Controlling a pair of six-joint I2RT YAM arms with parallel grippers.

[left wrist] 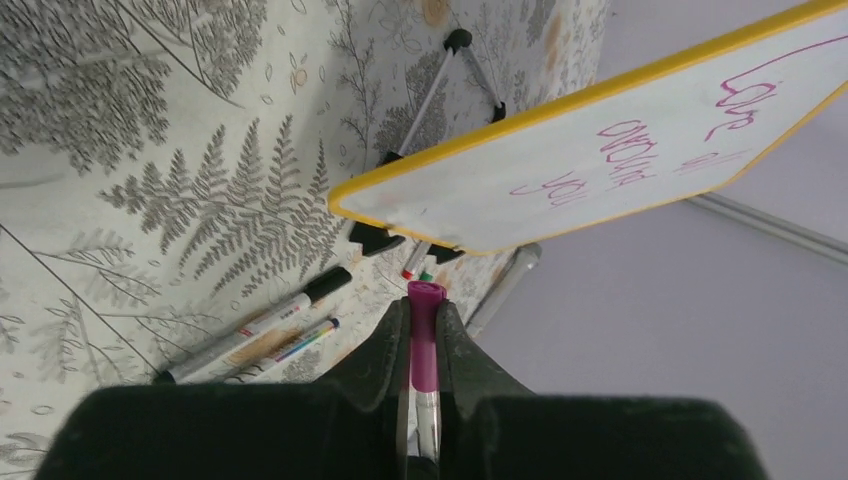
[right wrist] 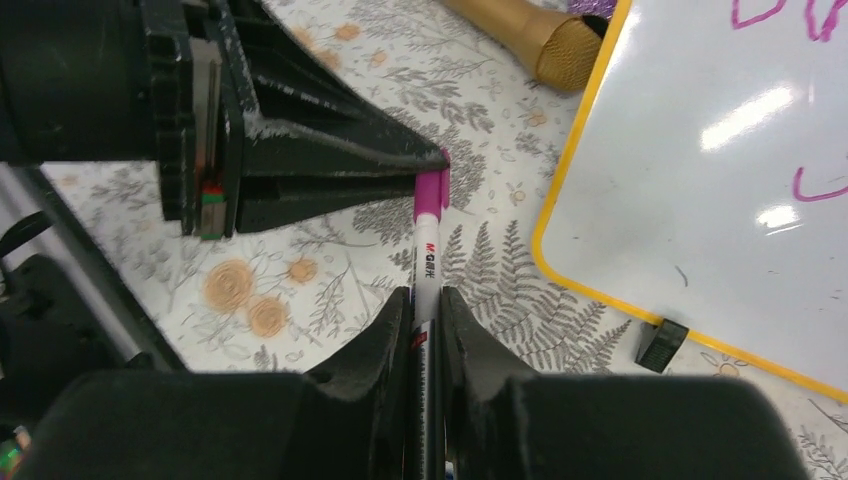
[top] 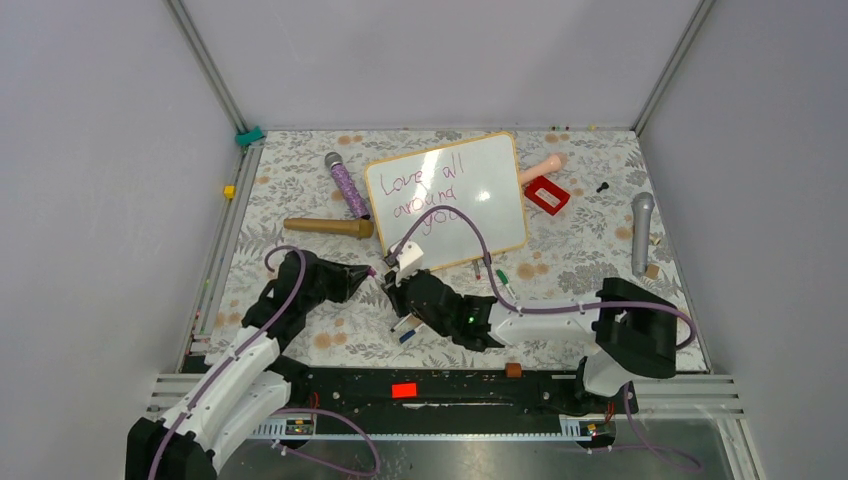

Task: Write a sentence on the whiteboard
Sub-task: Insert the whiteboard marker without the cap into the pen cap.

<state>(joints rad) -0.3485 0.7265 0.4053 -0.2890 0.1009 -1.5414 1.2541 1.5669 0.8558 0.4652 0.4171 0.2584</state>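
**Surface and room.** The bench (top: pixel 300 335) carries a pale cloth printed with ferns and orange flowers. Plain grey walls close it in on three sides, with metal posts at the back corners.

**Left side.** A teal clip (top: pixel 248 135) sits at the back-left corner and a yellow cube (top: pixel 229 191) on the side rail. A gold microphone (top: pixel 330 227) lies flat, its head just beside the whiteboard's left edge. A glittery purple microphone (top: pixel 345 185) lies behind it.

**Tools.** The left tool (left wrist: pixel 422 305) has its fingers pressed onto the magenta end of a marker (right wrist: pixel 427 255). The right tool (right wrist: pixel 427 295) pinches the same marker by its white barrel. They meet above the cloth, just in front of the board's near-left corner.

**Centre.** The whiteboard (top: pixel 485 185) lies skewed toward the back of the bench. It has a yellow-orange frame and black clips (right wrist: pixel 660 345) on its near edge. The sentence (top: pixel 425 195), "Love all around you", fills the board's left half in three purplish-pink lines. Loose markers (left wrist: pixel 260 325) lie on the cloth near that edge.

**Right side.** A small black item (top: pixel 602 186) is too small to identify. A silver microphone (top: pixel 641 230) lies near the right wall.

**Containers.** A red open box (top: pixel 547 195) stands just right of the board. Its inside looks pale and I cannot tell its contents.

**Obscured.**
- A purple cable (top: pixel 445 209) from the right arm (top: pixel 540 315) crosses the last word.
- A peach microphone (top: pixel 540 168) is partly behind the board's right corner.
- In the top view, the right arm covers part of the loose markers.
- The elbow of the left arm (top: pixel 240 370) is cut off at the bottom edge.
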